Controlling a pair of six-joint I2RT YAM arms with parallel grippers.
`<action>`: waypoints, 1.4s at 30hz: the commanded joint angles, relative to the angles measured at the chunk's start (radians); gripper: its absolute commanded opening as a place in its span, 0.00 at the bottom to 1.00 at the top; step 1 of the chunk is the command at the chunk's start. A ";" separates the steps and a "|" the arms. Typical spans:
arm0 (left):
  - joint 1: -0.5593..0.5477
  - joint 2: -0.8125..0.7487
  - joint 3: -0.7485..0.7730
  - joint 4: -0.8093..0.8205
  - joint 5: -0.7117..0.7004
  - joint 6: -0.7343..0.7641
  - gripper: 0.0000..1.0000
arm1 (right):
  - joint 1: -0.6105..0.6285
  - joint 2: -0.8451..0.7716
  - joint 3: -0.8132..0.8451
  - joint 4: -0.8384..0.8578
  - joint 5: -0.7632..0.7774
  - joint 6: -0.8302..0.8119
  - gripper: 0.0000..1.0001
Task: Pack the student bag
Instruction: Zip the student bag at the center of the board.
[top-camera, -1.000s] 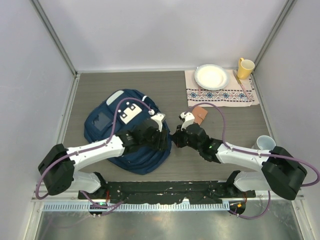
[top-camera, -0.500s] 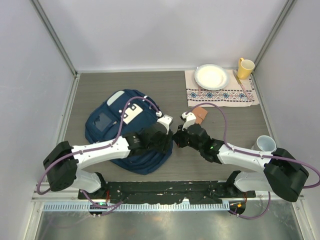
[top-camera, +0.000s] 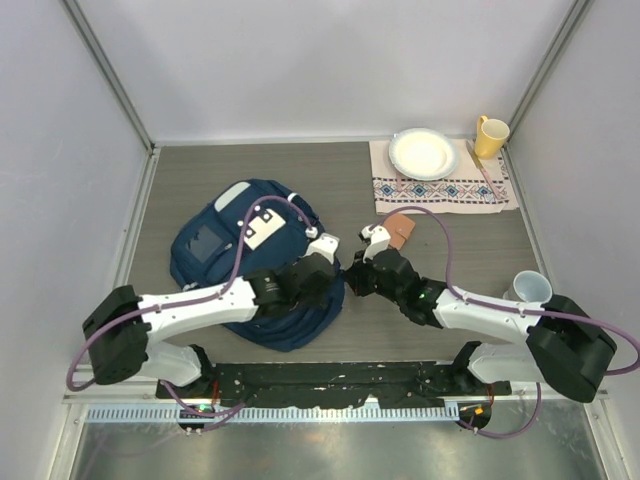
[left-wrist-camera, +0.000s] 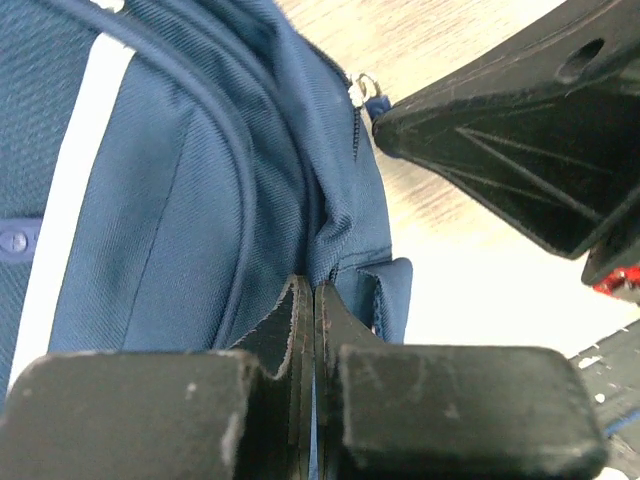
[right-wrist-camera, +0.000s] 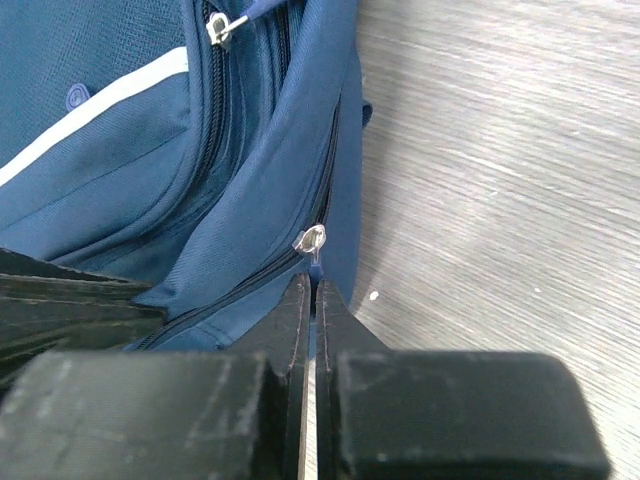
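Observation:
The student bag (top-camera: 235, 262), navy with a white buckle patch, lies flat left of centre. My left gripper (top-camera: 328, 276) is at the bag's right edge. In the left wrist view it (left-wrist-camera: 313, 298) is shut on a fold of the bag's blue fabric (left-wrist-camera: 200, 200) beside a seam. My right gripper (top-camera: 352, 277) meets the same edge from the right. In the right wrist view it (right-wrist-camera: 313, 290) is shut on the blue tab under a silver zipper slider (right-wrist-camera: 311, 240). A second zipper pull (right-wrist-camera: 220, 25) shows higher on the bag. The zip looks closed along the visible stretch.
At the back right an embroidered cloth (top-camera: 445, 186) carries a white plate (top-camera: 423, 153), with a yellow mug (top-camera: 489, 136) beside it. A small brown item (top-camera: 401, 230) lies near my right wrist. A white cup (top-camera: 530, 287) stands at the right wall.
My left gripper has slid along the bag towards its right edge and closed from open onto the fabric. The right gripper has stayed shut on the zipper tab.

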 joint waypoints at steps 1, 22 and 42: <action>-0.005 -0.148 -0.148 -0.145 -0.028 -0.166 0.00 | -0.007 0.032 0.059 0.067 0.023 -0.014 0.01; -0.026 -0.691 -0.308 -0.533 -0.058 -0.648 0.00 | -0.129 0.457 0.321 0.302 -0.062 0.022 0.01; -0.028 -0.632 -0.319 -0.313 -0.048 -0.452 0.00 | -0.169 0.376 0.190 0.347 0.138 0.094 0.01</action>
